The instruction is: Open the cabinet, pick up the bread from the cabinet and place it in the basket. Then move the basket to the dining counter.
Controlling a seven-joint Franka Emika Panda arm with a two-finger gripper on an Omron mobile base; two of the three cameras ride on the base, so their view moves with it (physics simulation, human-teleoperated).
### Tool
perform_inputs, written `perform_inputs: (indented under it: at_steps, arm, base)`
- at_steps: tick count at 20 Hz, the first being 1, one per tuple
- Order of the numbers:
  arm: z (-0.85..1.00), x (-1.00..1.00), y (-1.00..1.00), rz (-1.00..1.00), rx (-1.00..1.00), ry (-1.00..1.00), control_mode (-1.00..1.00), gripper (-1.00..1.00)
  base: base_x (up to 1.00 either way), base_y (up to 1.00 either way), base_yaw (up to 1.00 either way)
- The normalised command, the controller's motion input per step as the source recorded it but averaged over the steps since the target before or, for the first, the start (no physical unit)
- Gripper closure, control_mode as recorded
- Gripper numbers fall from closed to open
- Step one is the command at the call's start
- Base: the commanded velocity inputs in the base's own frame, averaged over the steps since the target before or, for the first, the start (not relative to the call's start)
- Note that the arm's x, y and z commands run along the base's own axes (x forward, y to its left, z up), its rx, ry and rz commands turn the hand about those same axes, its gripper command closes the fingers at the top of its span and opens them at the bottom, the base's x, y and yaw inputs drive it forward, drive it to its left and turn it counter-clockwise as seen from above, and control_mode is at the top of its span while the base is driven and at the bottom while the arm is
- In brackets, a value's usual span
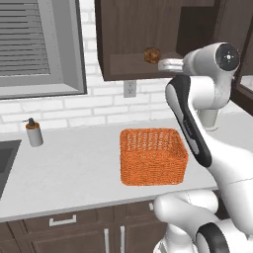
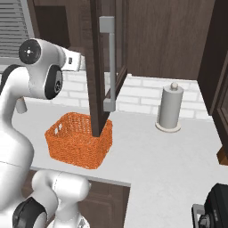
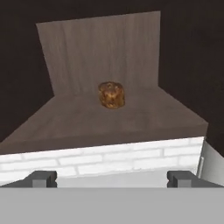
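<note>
The bread sits on the bottom shelf of the open cabinet, a speckled golden-brown lump well back from the shelf's front edge and close to the rear panel, and the hand view has it dead centre. In the left base view the bread shows just left of the robot's white wrist, which is raised to shelf height. The claw is spread wide, its two dark fingertips far apart at the bottom of the hand view, holding nothing and well short of the bread, out in front of the shelf's lip with white brick wall below it. The cabinet door stands swung open, its long silver handle upright in the right base view. Below the cabinet, the orange wicker basket rests on the light bench, open top up. Further out, a soap dispenser stands near the sink, and a paper towel roll stands upright to the right.
</note>
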Motion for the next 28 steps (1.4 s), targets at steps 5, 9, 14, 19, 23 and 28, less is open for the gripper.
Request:
perform_inputs:
  at_steps: [5, 9, 14, 19, 23, 28]
  arm:
    - [0.10, 0.12, -0.11, 0.03, -0.05, 0.01, -1.00, -1.00]
    - [0.20, 0.14, 0.00, 0.00, 0.00, 0.02, -1.00, -1.00]
    - [0.19, 0.33, 0.00, -0.01, 0.00, 0.08, -1.00, -1.00]
    - [0.14, 0.54, 0.00, 0.00, 0.00, 0.16, -1.00, -1.00]
    - [0.03, 0.54, 0.01, 0.00, 0.00, 0.15, -1.00, -1.00]
    - [-0.08, 0.34, 0.13, 0.00, 0.00, 0.00, -1.00, -1.00]
  base:
    - [0.00, 0.00, 0.00]
    - [0.00, 0.00, 0.00]
    - [0.00, 0.00, 0.00]
    - [0.00, 0.00, 0.00]
    - [0.00, 0.00, 0.00]
    - [0.00, 0.00, 0.00]
